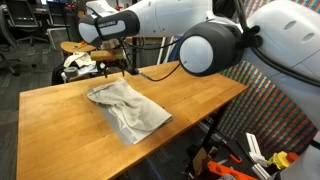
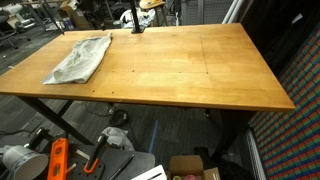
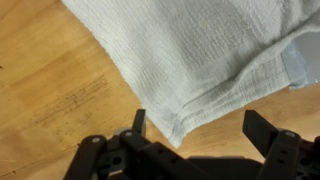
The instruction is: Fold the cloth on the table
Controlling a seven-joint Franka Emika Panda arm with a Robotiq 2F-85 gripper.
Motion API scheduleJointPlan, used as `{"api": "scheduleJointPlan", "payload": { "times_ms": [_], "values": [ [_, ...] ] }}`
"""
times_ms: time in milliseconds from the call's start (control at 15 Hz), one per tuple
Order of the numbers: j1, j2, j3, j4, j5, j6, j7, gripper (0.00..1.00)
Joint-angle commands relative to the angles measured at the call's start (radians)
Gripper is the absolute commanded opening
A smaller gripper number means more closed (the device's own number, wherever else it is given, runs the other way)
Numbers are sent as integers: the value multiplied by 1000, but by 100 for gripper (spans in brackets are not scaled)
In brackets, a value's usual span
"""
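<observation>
Wooden table (image 3: 55,95) carries crumpled pale cloth (image 3: 190,50); hand (image 3: 200,128) spread wide, directly over cloth's edge.

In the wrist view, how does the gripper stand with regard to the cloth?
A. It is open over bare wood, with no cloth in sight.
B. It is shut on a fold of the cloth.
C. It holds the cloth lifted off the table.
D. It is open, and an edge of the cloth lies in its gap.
D: the gripper is wide open, and an edge of the cloth lies flat on the table in its gap, not pinched.
</observation>
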Motion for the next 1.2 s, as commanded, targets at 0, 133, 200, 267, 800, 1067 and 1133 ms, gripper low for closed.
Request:
{"api": "scheduleJointPlan", "payload": {
  "times_ms": [0,133,200,267,800,1067,1133],
  "values": [
    [47,19,-33,16,-36,-84,54,100],
    [58,43,-36,34,-39,-105,73,100],
    [59,58,-38,45,-33,-94,98,100],
    [57,69,-37,50,-29,-87,109,100],
    [27,110,-42,93,-22,-86,210,100],
    [5,120,-54,104,-24,-94,256,100],
    [-2,122,-55,106,-22,-95,263,100]
  ]
}}
